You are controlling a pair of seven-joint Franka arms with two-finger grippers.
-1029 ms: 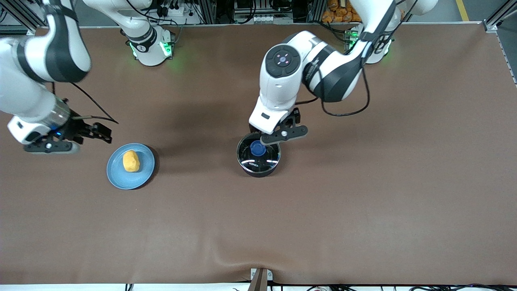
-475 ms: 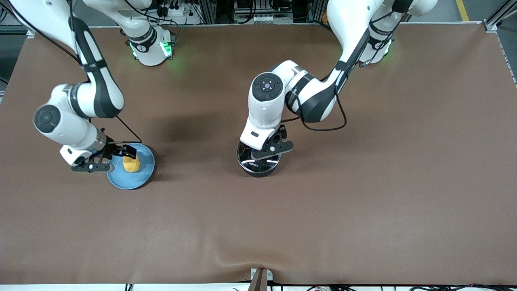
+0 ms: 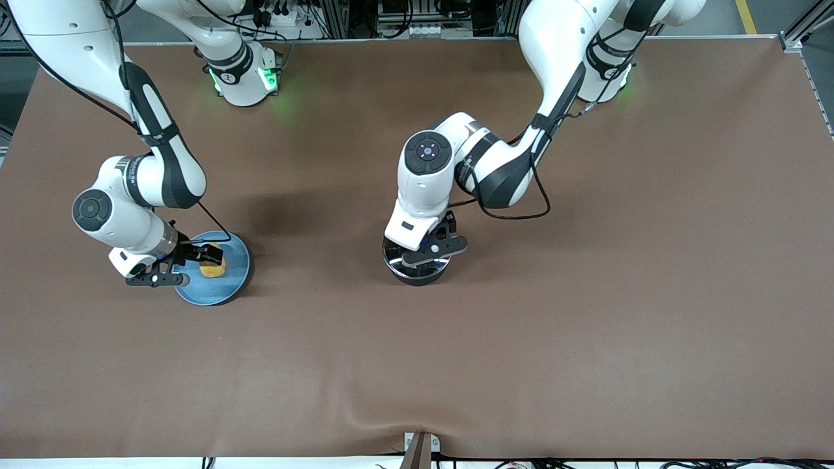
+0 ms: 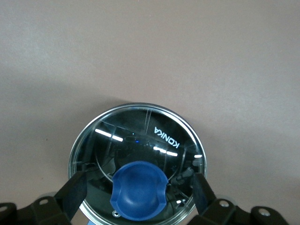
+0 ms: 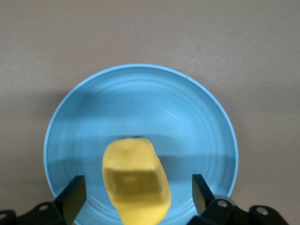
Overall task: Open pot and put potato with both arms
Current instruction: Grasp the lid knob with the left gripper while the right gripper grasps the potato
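Brown tabletop [image 3: 521, 339]. My left end effector [image 4: 138, 192] straddles the pot [image 3: 417, 267] lid's knob [image 4: 139, 190], wide; my right end effector [image 5: 136, 197] straddles the potato [image 5: 136, 185] on the plate [image 5: 187, 122], wide.

Both arms reach down, wrists bent low. The left gripper [image 4: 138, 192] is spread wide, a finger [image 4: 72, 192] on each side. The right gripper [image 5: 136, 197] is likewise spread.

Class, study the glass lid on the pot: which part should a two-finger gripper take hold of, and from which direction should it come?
Grip the blue knob at the centre of the lid, coming straight down from above. The lid lies flat and smooth on the pot, so the raised knob looks like the only part two fingers could close on. The left gripper is already open with a finger on each side of it.
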